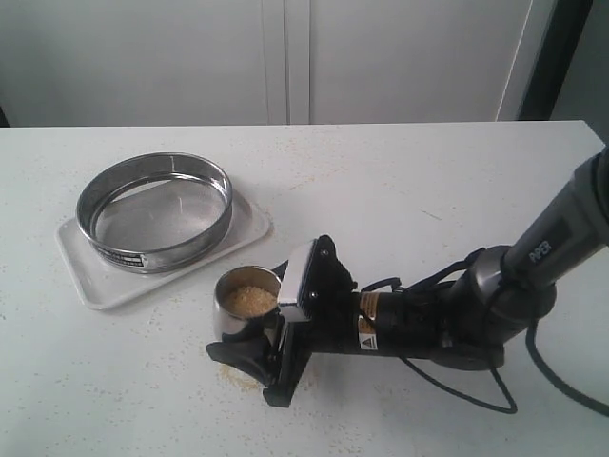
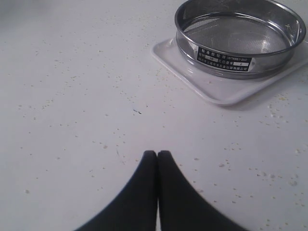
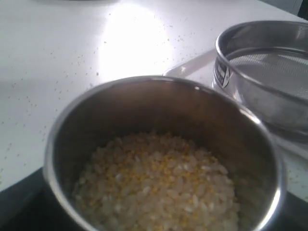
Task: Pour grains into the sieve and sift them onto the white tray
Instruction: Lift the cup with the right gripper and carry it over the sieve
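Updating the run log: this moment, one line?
left hand shut; right hand flanks small steel cup of grains; round steel sieve empty on white tray

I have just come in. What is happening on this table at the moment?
A two-armed robot is getting ready to sift grains. The right end effector has its jaws on either side of a small steel cup that holds the grains; whether they already press it, or have lifted it off the table, I cannot tell. The cup is upright, with nothing poured yet. The sieve sits empty on the white tray nearby. The left end effector is shut and holds nothing.
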